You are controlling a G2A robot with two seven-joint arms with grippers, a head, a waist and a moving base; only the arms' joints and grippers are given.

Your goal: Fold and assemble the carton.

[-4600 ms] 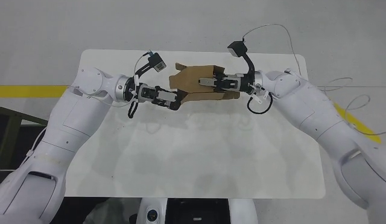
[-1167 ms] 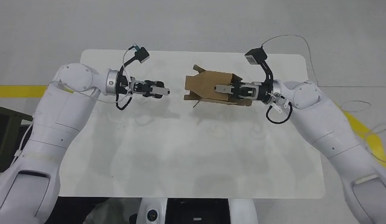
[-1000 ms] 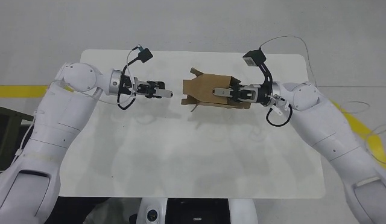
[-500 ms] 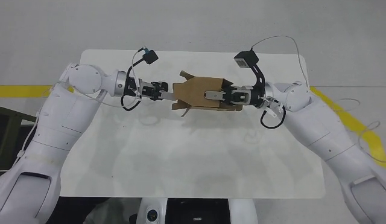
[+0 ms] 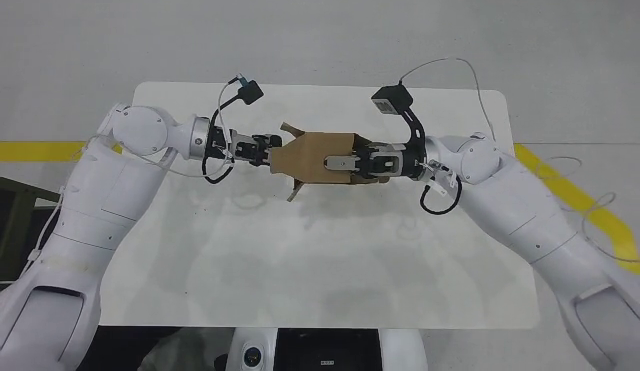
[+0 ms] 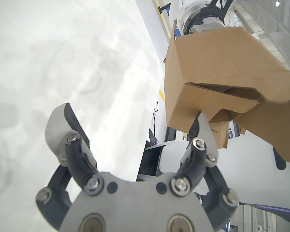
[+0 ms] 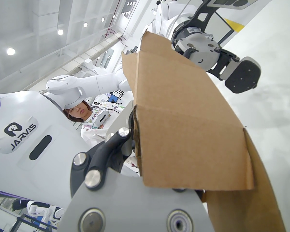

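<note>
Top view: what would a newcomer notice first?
The brown carton, held over the middle of the white table. The right gripper is shut on one end of it. The left gripper is open at the other end, where loose flaps splay, with one finger against the cardboard.

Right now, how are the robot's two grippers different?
The left gripper is open; the right gripper is shut on the carton. The left gripper only touches the carton's flap end with one finger; the right gripper holds it up. Both meet at the carton, above the table.
</note>
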